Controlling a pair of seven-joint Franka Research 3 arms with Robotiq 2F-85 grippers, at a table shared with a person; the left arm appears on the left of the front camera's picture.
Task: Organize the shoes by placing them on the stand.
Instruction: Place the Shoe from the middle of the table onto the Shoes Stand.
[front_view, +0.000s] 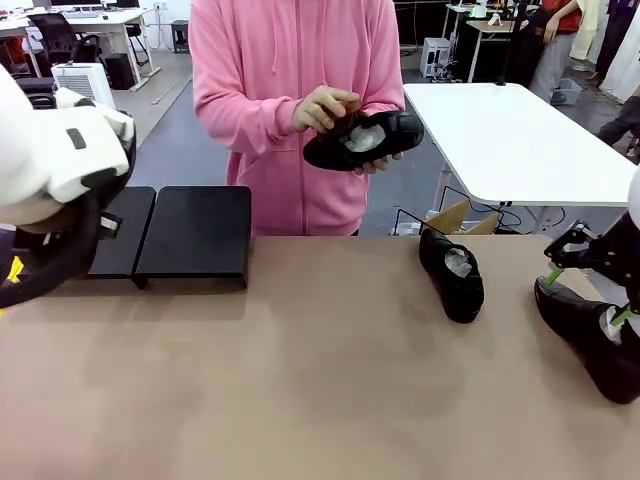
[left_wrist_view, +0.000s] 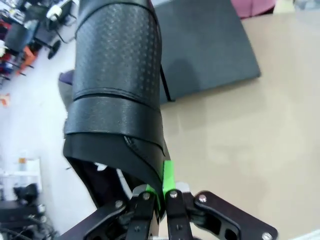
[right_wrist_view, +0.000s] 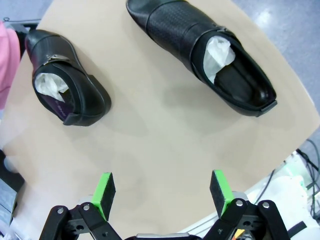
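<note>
The robot's left hand (left_wrist_view: 160, 192) sits at the bottom of the left wrist view, clamped on the rim of a lifted shoe (left_wrist_view: 117, 90). Its green pads pinch the leather, and the shoe's toe points up the frame. Its white arm (front_view: 60, 150) fills the upper left of the front view. The right hand (front_view: 588, 297) hangs at the right edge, fingers spread wide with nothing between them, just above the near shoe (front_view: 590, 345). A middle shoe (front_view: 452, 272) lies on the tan bench (front_view: 300, 380), right of centre. The stand (front_view: 195, 235), flat matte black, sits bare at the bench's upper left. Across the bench a person in pink (front_view: 290, 60) holds a fourth shoe (front_view: 365, 140) on one hand and a small brown thing to it with the other. A white table (front_view: 510, 140) stands behind. The shoes are glossy black with a perforated grain and are stuffed with pale paper.
</note>
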